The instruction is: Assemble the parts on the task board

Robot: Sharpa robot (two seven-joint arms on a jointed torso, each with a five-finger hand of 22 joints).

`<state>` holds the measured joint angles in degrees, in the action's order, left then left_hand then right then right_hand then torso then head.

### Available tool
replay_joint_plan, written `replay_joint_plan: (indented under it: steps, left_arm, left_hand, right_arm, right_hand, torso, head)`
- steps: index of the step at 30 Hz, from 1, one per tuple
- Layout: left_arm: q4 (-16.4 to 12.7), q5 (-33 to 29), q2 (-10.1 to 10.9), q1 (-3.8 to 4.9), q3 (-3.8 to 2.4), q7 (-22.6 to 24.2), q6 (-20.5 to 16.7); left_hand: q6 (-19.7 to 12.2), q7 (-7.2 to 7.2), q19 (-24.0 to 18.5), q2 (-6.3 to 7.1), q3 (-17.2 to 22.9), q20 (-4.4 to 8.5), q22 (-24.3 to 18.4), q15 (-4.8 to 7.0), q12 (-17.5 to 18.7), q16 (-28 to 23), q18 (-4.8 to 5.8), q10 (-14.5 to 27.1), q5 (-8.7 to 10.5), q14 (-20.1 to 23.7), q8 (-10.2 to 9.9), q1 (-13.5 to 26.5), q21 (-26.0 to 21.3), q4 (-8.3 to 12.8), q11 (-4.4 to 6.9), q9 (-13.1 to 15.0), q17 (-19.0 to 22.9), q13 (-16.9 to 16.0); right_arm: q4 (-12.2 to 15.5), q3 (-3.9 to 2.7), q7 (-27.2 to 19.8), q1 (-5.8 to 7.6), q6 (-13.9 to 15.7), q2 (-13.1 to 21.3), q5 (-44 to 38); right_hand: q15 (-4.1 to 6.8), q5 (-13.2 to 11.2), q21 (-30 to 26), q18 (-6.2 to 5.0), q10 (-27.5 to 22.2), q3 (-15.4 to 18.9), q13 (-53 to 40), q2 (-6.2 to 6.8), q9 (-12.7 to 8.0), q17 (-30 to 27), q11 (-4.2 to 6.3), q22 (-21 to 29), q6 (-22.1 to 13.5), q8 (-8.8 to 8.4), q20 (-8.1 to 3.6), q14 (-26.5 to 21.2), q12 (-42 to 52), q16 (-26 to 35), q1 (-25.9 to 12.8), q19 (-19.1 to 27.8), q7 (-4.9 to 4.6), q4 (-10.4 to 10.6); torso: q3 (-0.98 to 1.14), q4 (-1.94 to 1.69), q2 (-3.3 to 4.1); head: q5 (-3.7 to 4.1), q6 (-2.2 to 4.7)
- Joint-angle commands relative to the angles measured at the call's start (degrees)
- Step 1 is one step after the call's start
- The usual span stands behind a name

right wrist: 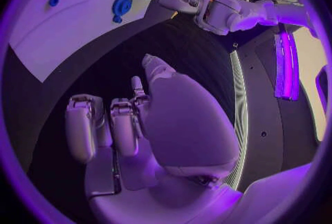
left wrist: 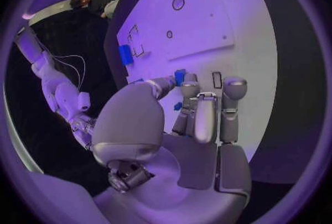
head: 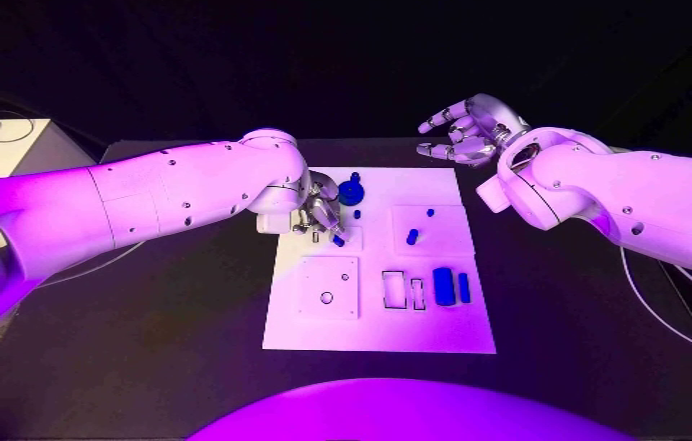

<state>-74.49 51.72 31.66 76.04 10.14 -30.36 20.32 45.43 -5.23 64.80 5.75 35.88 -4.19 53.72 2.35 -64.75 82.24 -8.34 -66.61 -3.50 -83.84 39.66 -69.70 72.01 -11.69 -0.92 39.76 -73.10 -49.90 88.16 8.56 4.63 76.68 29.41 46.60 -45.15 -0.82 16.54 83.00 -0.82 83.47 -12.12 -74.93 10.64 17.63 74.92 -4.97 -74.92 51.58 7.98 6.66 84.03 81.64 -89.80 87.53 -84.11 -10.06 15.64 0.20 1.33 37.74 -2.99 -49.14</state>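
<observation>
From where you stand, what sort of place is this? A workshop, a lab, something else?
Most likely a robotics lab or test bench. A white task board with cut-out slots and small blue parts lies on a black table, and two white arms with silver hands work over it: the left hand above the board, the right hand raised beside it.

Purple-violet light washes everything; surroundings dim and dark; wrist views bend strongly toward their round, dark-framed edges.
</observation>
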Motion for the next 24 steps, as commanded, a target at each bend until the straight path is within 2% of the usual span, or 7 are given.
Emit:
replay_joint_plan:
  steps: [1, 8, 15, 16, 18, 22, 24]
  left_arm:
    - [-0.2, -1.0, 0.0, -0.06, 0.05, 0.5, 0.4]
    - [-1.1, -1.9, 1.1, -0.11, -0.02, 0.9, -2.9]
    - [-3.0, -3.3, 3.2, -0.10, -0.26, 1.0, -6.6]
    - [-3.4, -3.4, 3.6, -0.09, -0.40, 1.0, -7.2]
    - [-4.0, -3.6, 4.3, -0.08, -0.61, 1.0, -8.1]
    - [-5.0, -3.8, 5.4, -0.06, -0.87, 1.1, -9.5]
    - [-5.3, -3.7, 5.7, -0.06, -0.92, 1.1, -9.9]
  left_hand:
    - [-0.2, 0.04, -0.3, 0.48, 8.4, -0.06, 0.3, -0.03, 0.5, 0.3, 0.91, 0.2, -0.07, -0.2, 0.3, 0.6, 0.4, 6.3, -0.03, 2.3, -0.2, 0.6]
    - [0.2, 0.10, 0.7, 1.39, 14.3, 0.13, 2.0, 0.14, 0.2, 0.8, 1.14, -0.9, -0.33, -0.8, 1.4, 2.8, 1.7, 10.2, 0.10, 4.3, -1.3, 0.4]
    - [1.2, 0.44, 1.9, 2.45, 17.6, 0.52, 3.7, 0.52, -0.7, 1.6, 1.42, -2.7, -1.91, -1.7, 2.0, 5.1, 3.0, 12.3, 0.48, 5.6, -3.0, -0.8]
    - [1.7, 0.56, 2.5, 3.10, 18.2, 0.72, 4.5, 0.68, -1.1, 1.9, 1.55, -3.3, -5.33, -2.0, 2.3, 6.0, 3.5, 12.8, 0.73, 6.0, -3.6, -1.2]
    - [2.3, 0.85, 3.1, 3.60, 18.7, 0.94, 5.4, 0.93, -1.4, 2.4, 1.70, -4.0, -7.86, -2.4, 2.5, 6.8, 4.1, 13.3, 0.91, 6.4, -4.5, -1.7]
    - [3.9, 1.53, 5.0, 4.70, 19.6, 1.70, 7.8, 1.61, -2.6, 3.4, 2.12, -6.0, -15.80, -3.3, 3.0, 9.0, 5.6, 14.8, 1.63, 7.4, -6.8, -3.5]
    - [4.3, 1.71, 5.4, 4.98, 19.7, 1.90, 8.3, 1.79, -2.9, 3.5, 2.21, -6.5, -17.61, -3.5, 3.1, 9.5, 6.0, 15.2, 1.78, 7.7, -7.1, -3.9]
  right_arm:
    - [0.0, -0.02, -0.1, -0.09, -0.6, 0.0, 0.1]
    - [-0.1, -0.02, -0.2, -0.21, -0.7, 0.0, 0.2]
    - [-0.1, -0.01, -0.2, -0.30, -0.7, 0.1, 0.3]
    - [-0.1, -0.01, -0.2, -0.32, -0.7, 0.2, 0.3]
    - [-0.1, -0.01, -0.3, -0.34, -0.7, 0.2, 0.3]
    - [-0.1, -0.01, -0.3, -0.41, -0.7, 0.3, 0.4]
    - [-0.2, 0.00, -0.2, -0.44, -0.7, 0.3, 0.4]
  right_hand:
    - [0.03, -0.2, -0.2, -1.05, -0.4, -0.3, -8.0, 0.11, 0.1, 14.3, -0.08, -10.0, -0.4, 0.27, 0.00, 5.7, -0.1, 0.1, -0.4, -2.0, 0.02, 0.0]
    - [0.03, -0.2, -0.2, -1.07, -0.4, -0.4, -8.0, 0.10, 0.1, 14.2, -0.08, -10.0, -0.4, 0.31, 0.00, 5.7, -0.2, 0.1, -0.5, -2.0, 0.02, 0.0]
    - [0.03, -0.2, -0.2, -1.07, -0.4, -0.4, -8.0, 0.10, 0.1, 14.2, -0.08, -10.0, -0.4, 0.31, 0.00, 5.7, -0.2, 0.1, -0.5, -2.0, 0.02, 0.0]
    - [0.03, -0.2, -0.3, -1.09, -0.4, -0.5, -8.0, 0.10, 0.1, 14.2, -0.09, -9.9, -0.4, 0.35, 0.01, 5.7, -0.1, 0.1, -0.6, -1.9, 0.02, 0.1]
    - [0.03, -0.2, -0.3, -1.09, -0.4, -0.5, -8.0, 0.10, 0.1, 14.2, -0.09, -9.9, -0.4, 0.35, 0.01, 5.7, -0.1, 0.1, -0.6, -1.9, 0.02, 0.1]
    - [0.03, -0.2, -0.3, -1.09, -0.4, -0.5, -8.0, 0.10, 0.1, 14.2, -0.09, -9.9, -0.4, 0.35, 0.01, 5.7, -0.1, 0.1, -0.6, -1.9, 0.02, 0.1]
    - [0.03, -0.2, -0.3, -1.08, -0.4, -0.5, -8.0, 0.11, 0.1, 14.2, -0.09, -9.9, -0.4, 0.38, 0.01, 5.7, -0.2, 0.2, -0.7, -2.0, 0.02, 0.1]
  torso:
    - [0.01, 0.01, 0.02]
    - [0.01, 0.00, 0.01]
    - [0.03, -0.09, -0.05]
    - [0.03, -0.08, -0.04]
    - [0.04, -0.13, -0.05]
    - [0.06, -0.13, -0.05]
    - [0.07, -0.12, -0.02]
  head:
    - [-0.08, -0.02]
    - [-0.15, -0.04]
    - [-0.19, -0.10]
    - [-0.22, -0.10]
    - [-0.26, -0.10]
    - [-0.37, -0.15]
    - [-0.45, -0.15]
